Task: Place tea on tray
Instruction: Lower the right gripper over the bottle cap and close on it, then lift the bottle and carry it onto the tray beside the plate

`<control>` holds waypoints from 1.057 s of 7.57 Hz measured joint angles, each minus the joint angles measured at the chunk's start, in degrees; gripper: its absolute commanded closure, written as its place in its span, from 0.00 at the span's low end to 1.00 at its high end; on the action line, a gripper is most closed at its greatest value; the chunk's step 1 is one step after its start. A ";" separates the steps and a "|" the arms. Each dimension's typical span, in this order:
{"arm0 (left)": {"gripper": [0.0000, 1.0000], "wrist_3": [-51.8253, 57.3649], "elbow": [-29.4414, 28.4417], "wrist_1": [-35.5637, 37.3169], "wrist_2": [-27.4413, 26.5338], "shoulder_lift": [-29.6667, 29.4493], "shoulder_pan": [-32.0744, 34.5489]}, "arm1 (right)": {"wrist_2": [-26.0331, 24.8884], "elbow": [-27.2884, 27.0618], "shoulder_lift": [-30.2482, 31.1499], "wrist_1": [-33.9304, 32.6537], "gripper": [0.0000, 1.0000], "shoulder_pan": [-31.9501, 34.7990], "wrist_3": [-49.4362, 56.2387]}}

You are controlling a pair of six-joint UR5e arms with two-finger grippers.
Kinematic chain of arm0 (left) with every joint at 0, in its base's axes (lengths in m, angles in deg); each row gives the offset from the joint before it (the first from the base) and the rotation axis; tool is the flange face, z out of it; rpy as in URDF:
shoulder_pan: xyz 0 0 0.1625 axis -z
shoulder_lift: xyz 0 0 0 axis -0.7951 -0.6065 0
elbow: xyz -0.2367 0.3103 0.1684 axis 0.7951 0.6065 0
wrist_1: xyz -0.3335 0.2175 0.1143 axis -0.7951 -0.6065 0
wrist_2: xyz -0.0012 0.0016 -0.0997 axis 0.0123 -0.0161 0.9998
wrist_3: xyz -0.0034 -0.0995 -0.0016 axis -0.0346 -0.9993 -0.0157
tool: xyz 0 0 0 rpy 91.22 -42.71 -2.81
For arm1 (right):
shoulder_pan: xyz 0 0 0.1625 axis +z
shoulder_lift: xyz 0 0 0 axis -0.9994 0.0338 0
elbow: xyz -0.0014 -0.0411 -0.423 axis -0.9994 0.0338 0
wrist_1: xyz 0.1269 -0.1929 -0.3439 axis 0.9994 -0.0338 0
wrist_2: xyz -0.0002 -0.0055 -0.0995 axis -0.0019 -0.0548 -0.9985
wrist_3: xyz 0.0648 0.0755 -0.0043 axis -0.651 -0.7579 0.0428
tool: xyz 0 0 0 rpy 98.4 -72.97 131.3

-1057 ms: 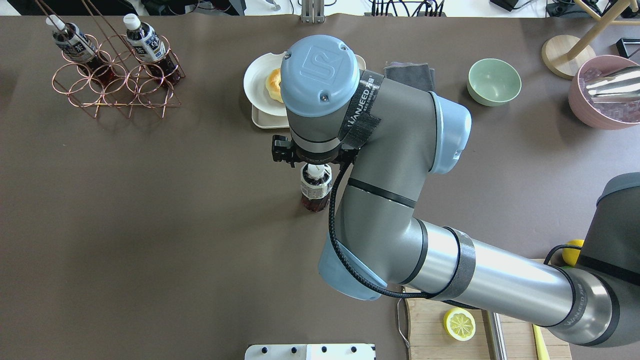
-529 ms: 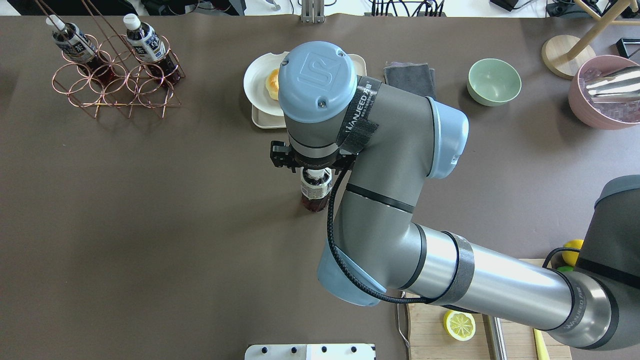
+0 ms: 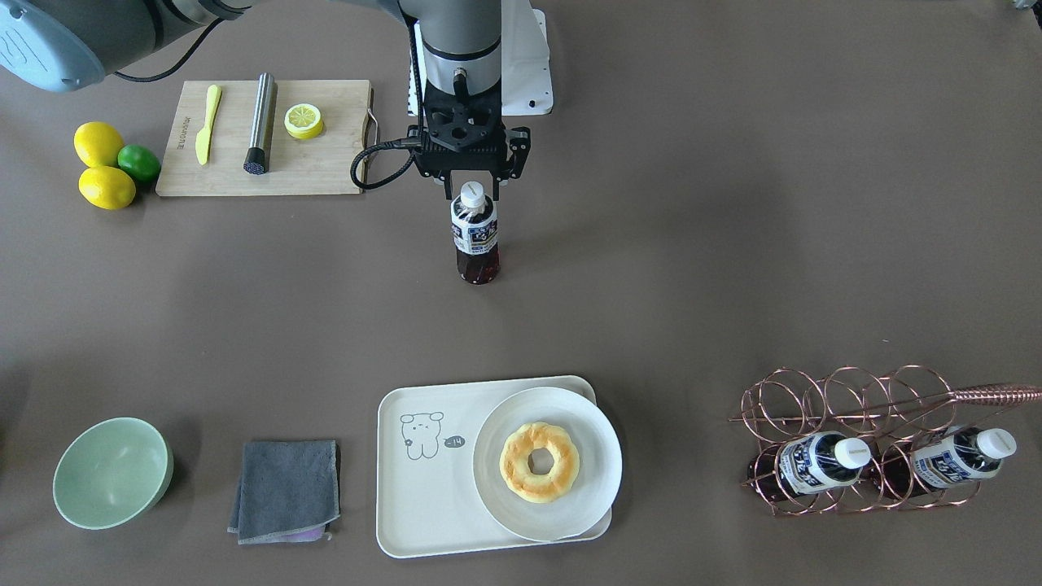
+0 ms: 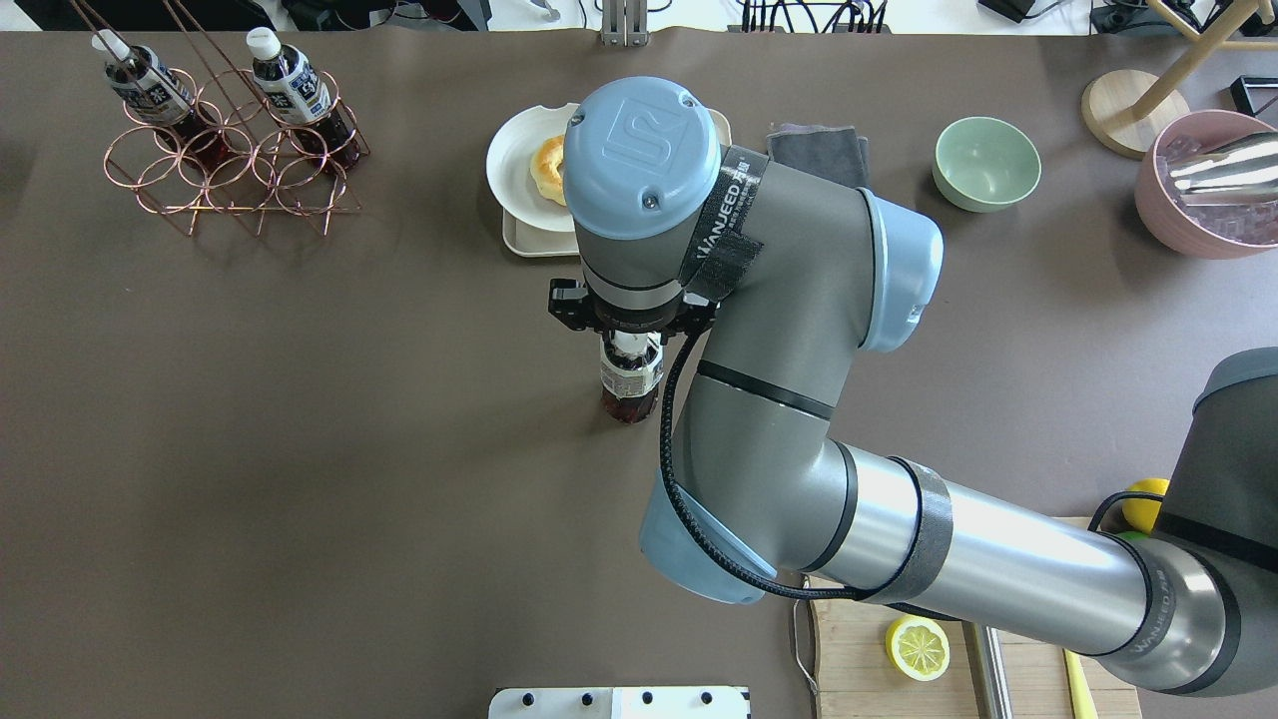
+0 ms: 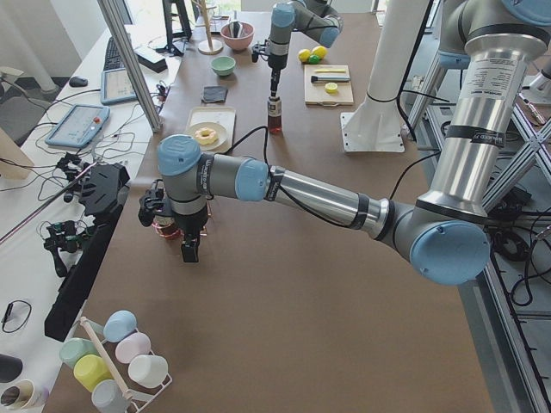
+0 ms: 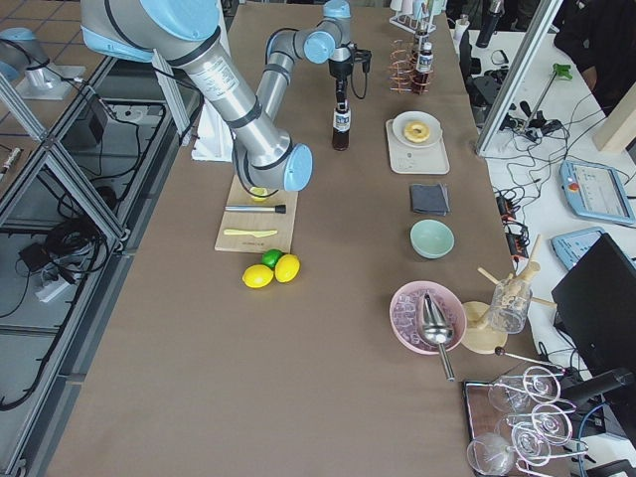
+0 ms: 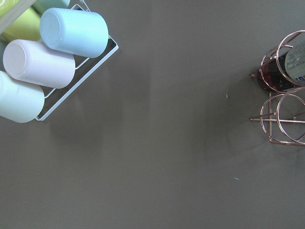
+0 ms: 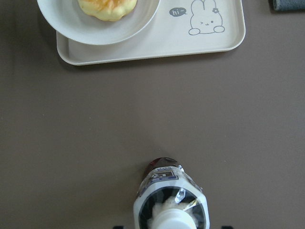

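Note:
One tea bottle [image 3: 475, 236] stands upright on the brown table, well short of the tray; it also shows in the overhead view [image 4: 630, 384] and the right wrist view [image 8: 171, 205]. My right gripper [image 3: 473, 194] points straight down over it, open, with a finger on each side of the white cap and not touching it. The cream tray [image 3: 415, 505] with a cartoon drawing holds a round plate with a doughnut [image 3: 539, 461]. Two more tea bottles [image 3: 818, 464] lie in a copper wire rack [image 3: 847, 399]. My left gripper [image 5: 188, 252] hangs beside that rack; I cannot tell whether it is open or closed.
A wooden cutting board [image 3: 317, 167] with a lemon half, a knife and a metal cylinder lies near the robot base. Lemons and a lime [image 3: 137, 162], a green bowl [image 3: 112, 472], a grey cloth [image 3: 286, 488] and a pink bowl [image 4: 1208, 215] are around. A rack of pastel cups [image 7: 52, 62] is at the left end.
My right wrist has shifted slightly above the bottle. The bottle stands in the same spot.

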 measured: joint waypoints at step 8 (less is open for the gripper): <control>0.02 0.00 -3.09 -0.02 -0.10 -2.87 -0.17 | 0.03 0.22 0.31 0.09 1.00 -0.02 -0.03</control>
